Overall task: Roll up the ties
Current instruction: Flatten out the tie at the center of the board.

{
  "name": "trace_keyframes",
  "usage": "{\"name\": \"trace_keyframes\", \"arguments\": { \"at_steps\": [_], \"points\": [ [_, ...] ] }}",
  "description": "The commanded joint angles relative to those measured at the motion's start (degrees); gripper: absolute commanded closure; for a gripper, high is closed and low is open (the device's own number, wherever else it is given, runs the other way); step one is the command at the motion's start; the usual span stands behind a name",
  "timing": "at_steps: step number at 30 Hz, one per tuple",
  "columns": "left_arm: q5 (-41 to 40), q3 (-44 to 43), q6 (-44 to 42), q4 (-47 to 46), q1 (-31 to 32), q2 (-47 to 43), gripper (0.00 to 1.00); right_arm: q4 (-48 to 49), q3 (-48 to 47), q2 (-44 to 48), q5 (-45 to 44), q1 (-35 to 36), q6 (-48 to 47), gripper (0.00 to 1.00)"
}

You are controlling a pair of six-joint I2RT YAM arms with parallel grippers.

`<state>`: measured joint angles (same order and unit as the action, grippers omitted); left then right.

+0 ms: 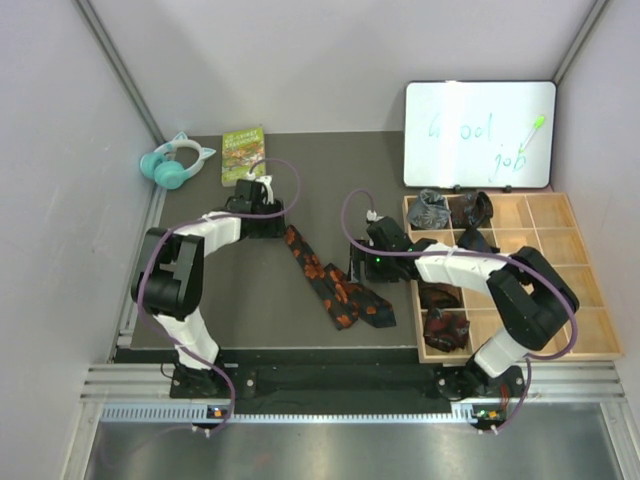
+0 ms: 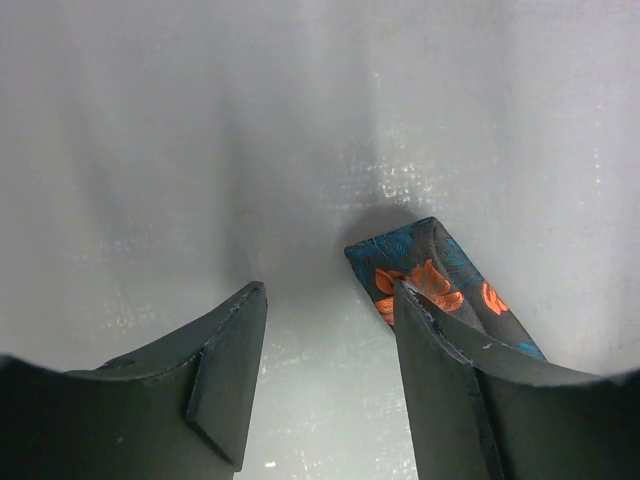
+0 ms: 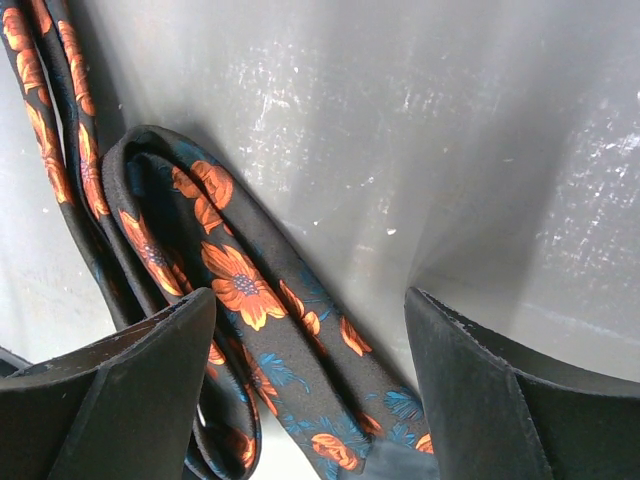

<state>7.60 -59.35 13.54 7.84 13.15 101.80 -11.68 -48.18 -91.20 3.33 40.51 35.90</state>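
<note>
A black tie with orange-red flowers lies unrolled on the grey table, running from the upper left down to the lower right. My left gripper is open and empty at its narrow end; in the left wrist view the gripper has the tie tip just beside its right finger. My right gripper is open over the wide end. In the right wrist view the gripper has the folded tie lying between its fingers, not gripped.
A wooden compartment tray stands at the right, holding a grey roll, a dark brown roll and a maroon roll. A whiteboard, a green book and teal headphones are at the back.
</note>
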Motion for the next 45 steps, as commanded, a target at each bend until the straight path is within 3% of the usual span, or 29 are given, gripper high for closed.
{"name": "trace_keyframes", "arguments": {
  "at_steps": [1, 11, 21, 24, 29, 33, 38, 45],
  "points": [
    [1.72, -3.39, -0.44, 0.07, 0.3, 1.29, 0.41, -2.55, -0.33, -2.93, 1.15, 0.18, -1.27, 0.23],
    [1.46, -8.14, 0.0, 2.18, 2.05, 6.65, 0.44, -1.85, -0.16, -3.2, 2.73, -0.35, -1.53, 0.24],
    [-1.26, -12.36, -0.62, 5.96, 4.25, 10.26, 0.54, -0.71, 0.37, -3.28, 4.58, -1.31, -1.8, 0.24],
    [-1.62, -14.64, -0.88, 8.06, 4.69, 11.93, 0.71, -0.36, 0.81, -3.11, 5.1, -1.57, -1.89, 0.24],
    [-1.36, -17.9, -0.8, 11.32, 4.96, 15.27, 0.75, 0.43, 1.34, -2.84, 5.81, -1.93, -1.89, 0.25],
    [-0.65, -19.83, -0.8, 13.08, 4.96, 16.85, 1.0, 0.96, 1.69, -2.58, 6.16, -2.19, -1.89, 0.25],
    [-1.7, -19.05, 3.68, 13.16, 4.7, 12.21, 1.0, 1.49, 2.22, -2.41, 6.86, -2.63, -1.97, 0.25],
    [-11.45, -22.38, 7.55, 19.65, 2.76, -0.88, 1.0, 2.01, 2.66, -1.97, 7.21, -2.89, -1.97, 0.25]
  ]
}}
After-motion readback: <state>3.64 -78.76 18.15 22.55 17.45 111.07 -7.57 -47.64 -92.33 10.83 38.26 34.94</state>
